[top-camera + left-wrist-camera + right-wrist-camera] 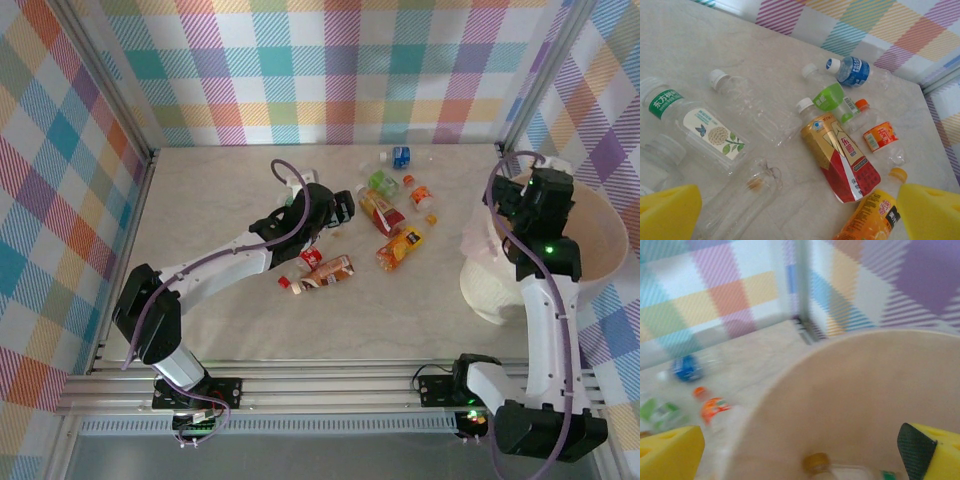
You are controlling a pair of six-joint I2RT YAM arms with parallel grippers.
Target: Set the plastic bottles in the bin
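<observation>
Above the scattered plastic bottles at the middle of the bench, the left hand, wide open and holding nothing. Just below its yellow pads: a red-and-gold labelled bottle, an orange juice bottle beside it, clear crushed ones to the left. Farther off, a green-label bottle, a blue-label bottle and a small orange-label bottle. Over the cream bin at the right, the right hand, also spread wide, empty. Inside the bin, one amber-capped bottle.
</observation>
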